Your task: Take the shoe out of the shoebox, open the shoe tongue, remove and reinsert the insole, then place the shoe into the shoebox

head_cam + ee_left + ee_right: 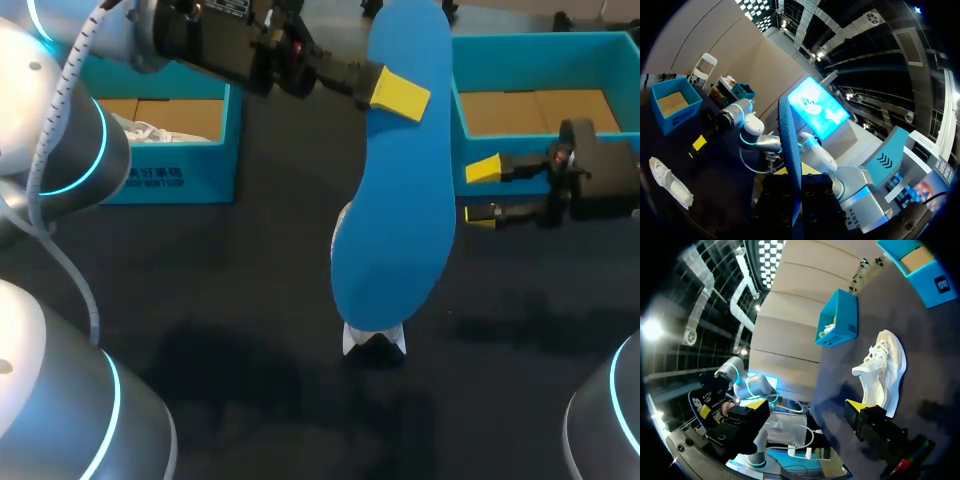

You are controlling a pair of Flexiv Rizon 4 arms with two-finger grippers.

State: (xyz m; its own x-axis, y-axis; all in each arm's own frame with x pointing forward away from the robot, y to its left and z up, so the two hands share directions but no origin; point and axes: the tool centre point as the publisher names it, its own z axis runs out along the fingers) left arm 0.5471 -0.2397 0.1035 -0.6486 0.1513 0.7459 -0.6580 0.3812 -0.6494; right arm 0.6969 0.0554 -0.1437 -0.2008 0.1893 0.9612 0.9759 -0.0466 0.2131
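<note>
Head view shows the blue insole held above the shoe, pinched near its narrow end by the left gripper. Its long axis runs away from the shoe, wide end probably lowest. Reinserting well means feeding that end in, aligned with the shoe. Right gripper hangs spread, empty, beside the shoe.

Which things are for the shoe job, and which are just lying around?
For the job: blue insole in the left gripper, white shoe, empty blue shoebox.
Lying about: other blue box, something white inside.
</note>
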